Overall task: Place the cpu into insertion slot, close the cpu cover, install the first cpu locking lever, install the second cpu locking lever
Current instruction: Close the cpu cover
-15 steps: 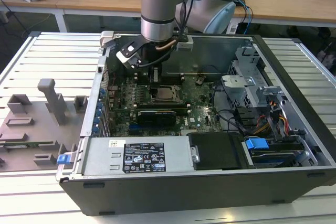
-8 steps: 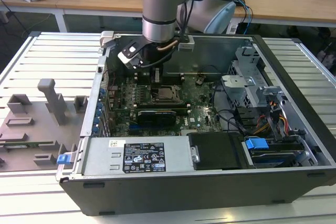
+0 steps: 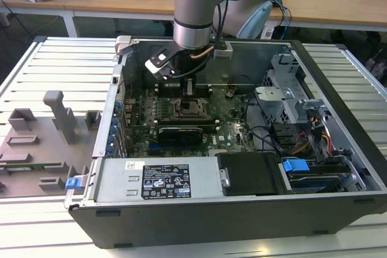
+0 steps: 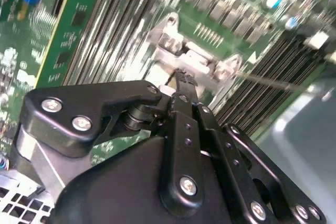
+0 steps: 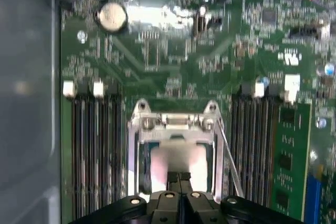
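Looks to be at the cover stage: finds the cpu (image 5: 178,158) already down in the insertion slot (image 5: 142,167), framed by the cpu cover (image 5: 173,124). Holds the gripper (image 5: 181,178) pinched together on nothing, tips just over the chip. Probably calls for a steady press, clear of the thin lever (image 5: 229,156). Works inside an open computer case (image 3: 254,209) on a slatted bench (image 3: 60,58), with a wooden desk (image 3: 338,4) behind.

Motherboard (image 5: 173,72) green, memory slots (image 5: 94,150) black, ribbed in rows. cpu cover (image 5: 176,123) silver, cpu (image 5: 176,158) pale grey. Gripper (image 5: 178,176) black. Case (image 3: 211,219) dark grey; drive latch (image 3: 294,165) blue. Table (image 3: 60,58) silver, slatted. Coin cell (image 5: 112,17) silver.
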`<state>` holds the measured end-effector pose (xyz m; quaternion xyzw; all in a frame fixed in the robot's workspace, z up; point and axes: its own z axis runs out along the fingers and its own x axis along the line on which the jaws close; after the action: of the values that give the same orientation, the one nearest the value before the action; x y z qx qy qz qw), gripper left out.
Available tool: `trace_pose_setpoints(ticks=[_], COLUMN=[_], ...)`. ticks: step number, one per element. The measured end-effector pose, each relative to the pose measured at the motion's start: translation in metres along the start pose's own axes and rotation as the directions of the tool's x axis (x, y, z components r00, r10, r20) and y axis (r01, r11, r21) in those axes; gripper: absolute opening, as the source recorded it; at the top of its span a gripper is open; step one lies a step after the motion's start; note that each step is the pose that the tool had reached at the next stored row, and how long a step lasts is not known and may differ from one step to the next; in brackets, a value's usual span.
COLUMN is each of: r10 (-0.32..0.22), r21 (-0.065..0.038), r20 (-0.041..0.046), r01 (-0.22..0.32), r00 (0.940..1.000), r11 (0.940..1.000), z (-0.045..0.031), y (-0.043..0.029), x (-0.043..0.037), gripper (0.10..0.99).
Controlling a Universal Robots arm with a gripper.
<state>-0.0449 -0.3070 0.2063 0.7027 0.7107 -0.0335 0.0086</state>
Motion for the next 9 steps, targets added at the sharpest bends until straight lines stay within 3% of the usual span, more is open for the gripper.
trace_pose_setpoints(ticks=[1, 4, 5, 6, 8, 9], r10=[0.000, 0.000, 0.000, 0.000, 0.000, 0.000], r21=[0.002, 0.002, 0.002, 0.002, 0.002, 0.002], r20=[0.0001, 0.0002, 0.0002, 0.0002, 0.0002, 0.0003], r01=[0.000, 0.000, 0.000, 0.000, 0.000, 0.000], r00=[1.0000, 1.0000, 1.0000, 1.0000, 1.0000, 1.0000], r11=[1.0000, 1.0000, 1.0000, 1.0000, 1.0000, 1.0000], z=[-0.0003, -0.0074, -0.0141, -0.0160, -0.0158, -0.0153], y=[0.0088, 0.0134, 0.0131, 0.0126, 0.0075, 0.0011], x=[-0.0001, -0.0006, -0.0010, -0.0011, -0.0011, -0.0010], gripper=[0.106, 0.106, 0.106, 0.106, 0.106, 0.106])
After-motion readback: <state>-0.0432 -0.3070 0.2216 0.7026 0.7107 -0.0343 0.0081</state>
